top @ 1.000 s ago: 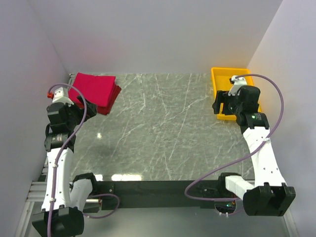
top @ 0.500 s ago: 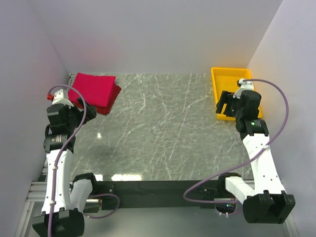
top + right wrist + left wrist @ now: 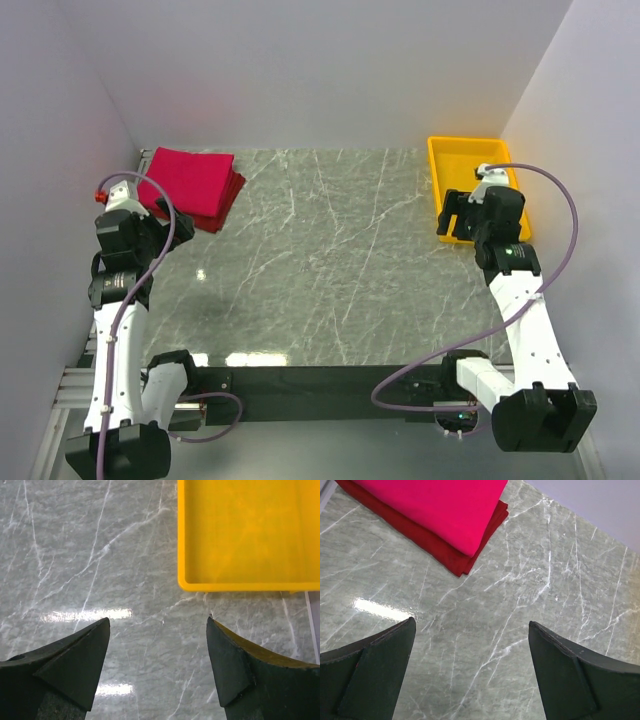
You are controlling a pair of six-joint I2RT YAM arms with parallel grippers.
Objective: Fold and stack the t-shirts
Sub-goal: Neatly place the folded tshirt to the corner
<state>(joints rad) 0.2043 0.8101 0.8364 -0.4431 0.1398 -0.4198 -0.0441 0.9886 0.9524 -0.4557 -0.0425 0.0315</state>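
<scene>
Stack looks done in the far-left corner, both hands spread and empty

I see the crimson-pink t-shirt [image 3: 435,505] folded flat on top of the brick-red t-shirt [image 3: 432,549], whose edges peek out along two sides, the pair on the bench [image 3: 330,270] with nothing else to fold. My left hand [image 3: 471,624] hangs near the stack with its fingers wide apart, gripping nothing. My right hand [image 3: 158,621] is spread too, over bare bench just short of the yellow tray [image 3: 240,586], also empty. I judge the job now is a clean retreat: lift the left hand straight up before swinging it home so no finger catches the lower shirt's corner and skews the pile, and bring the right one back clear of the tray rim
</scene>
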